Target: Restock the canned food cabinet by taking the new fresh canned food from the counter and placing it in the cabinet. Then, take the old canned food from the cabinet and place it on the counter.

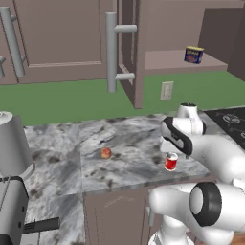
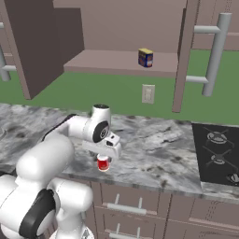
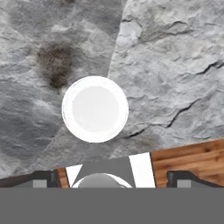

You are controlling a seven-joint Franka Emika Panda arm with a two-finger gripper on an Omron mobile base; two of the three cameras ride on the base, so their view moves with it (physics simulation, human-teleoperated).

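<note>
The red can [image 1: 171, 161] [image 2: 103, 163] stands upright near the front edge of the marbled counter [image 1: 129, 139] [image 2: 154, 140]. In the hand view its white round top [image 3: 95, 109] lies straight below me. My gripper [image 3: 113, 178] [image 2: 105, 152] hangs just above the can, open, fingers wide apart and not touching it. The brown wall cabinet [image 1: 162, 61] [image 2: 107, 61] stands open, its door with the grey bar handle [image 1: 111, 52] [image 2: 214, 53] swung out. On its shelf sits the blue and yellow tin [image 1: 194, 54] [image 2: 145, 58].
A small red-orange fruit [image 1: 105, 153] lies on the counter left of the can. A black stove top [image 1: 232, 117] [image 2: 217, 154] is to the right. A grey appliance [image 1: 14, 143] stands at the far left. A wall outlet [image 1: 166, 90] sits under the cabinet.
</note>
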